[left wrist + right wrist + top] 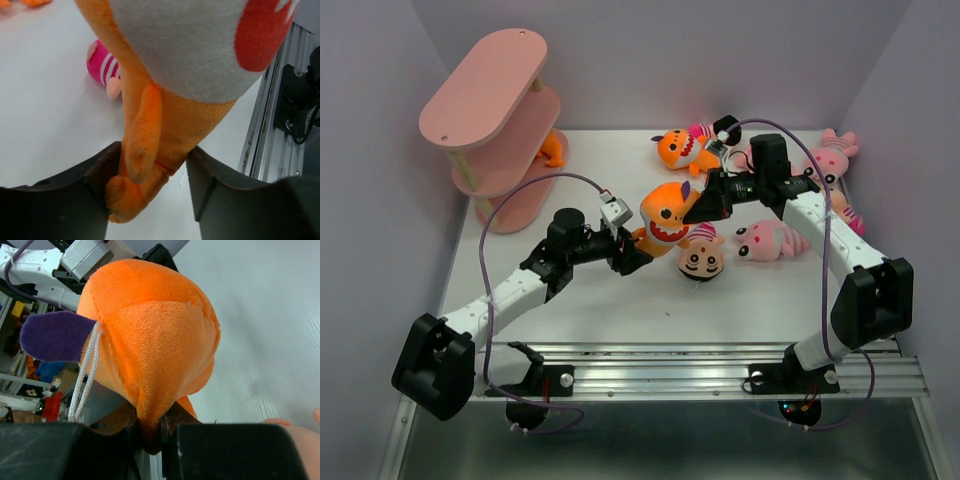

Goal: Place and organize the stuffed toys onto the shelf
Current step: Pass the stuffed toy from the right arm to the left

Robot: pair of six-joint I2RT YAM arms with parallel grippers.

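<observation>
Nearest the bases, the left gripper [152, 172] has its jaws set wide on either side of the tail of the orange shark toy [665, 215], hard by its sides; whether they press it yet cannot be told; the toy hangs above the table [620, 310] in the middle, between the two arms. Just beyond, the right gripper [150, 432] is pinched narrow on a fold of plush at the toy's back; that small bite looks like the only sure hold. The risk lies in the handover; if the right lets go before the left has clamped that thin, soft tail, the large head could swing over or slip out, likely landing on the black-haired doll [702, 258] that lies just beside it. Far left, the shelf [485, 100] stands well apart; a loosely held toy carried there could brush a post or tip off a board.
</observation>
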